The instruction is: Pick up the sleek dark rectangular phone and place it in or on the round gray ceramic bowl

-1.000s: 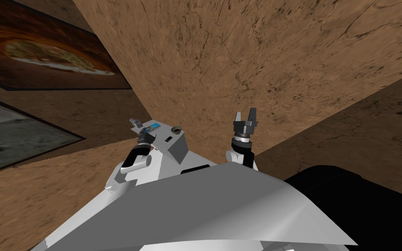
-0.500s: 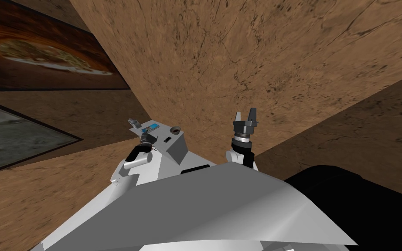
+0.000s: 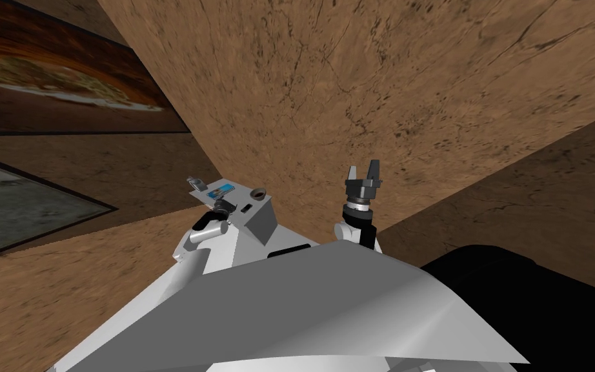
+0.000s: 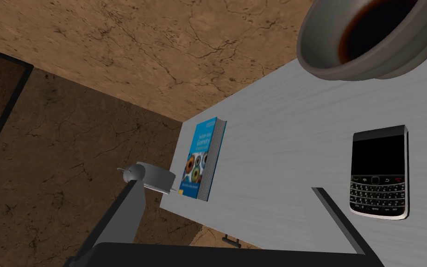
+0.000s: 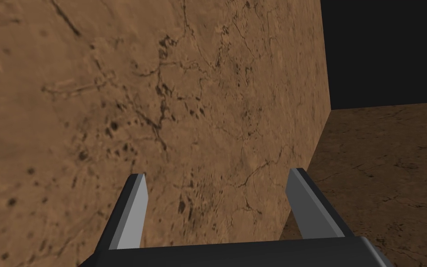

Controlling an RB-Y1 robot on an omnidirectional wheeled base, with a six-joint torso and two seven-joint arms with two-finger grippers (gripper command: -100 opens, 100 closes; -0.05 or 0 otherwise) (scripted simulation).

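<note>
On the grey table: the dark phone lies flat, keypad up, near the round grey bowl but apart from it, not in it.
Left gripper: spread wide and empty over the table; the phone sits just outside one finger, not between the two.
Right gripper: spread, holding nothing, raised away from the table.
Done so far: only the approach, by my reckoning.
Left to do: centre on the phone, grasp, lift, carry to the bowl, let go.
Hard to make out: the bowl's rim is cut off and its hollow is dark; a small grey thing beside the blue book hides partly behind a finger, and I cannot name it.
</note>
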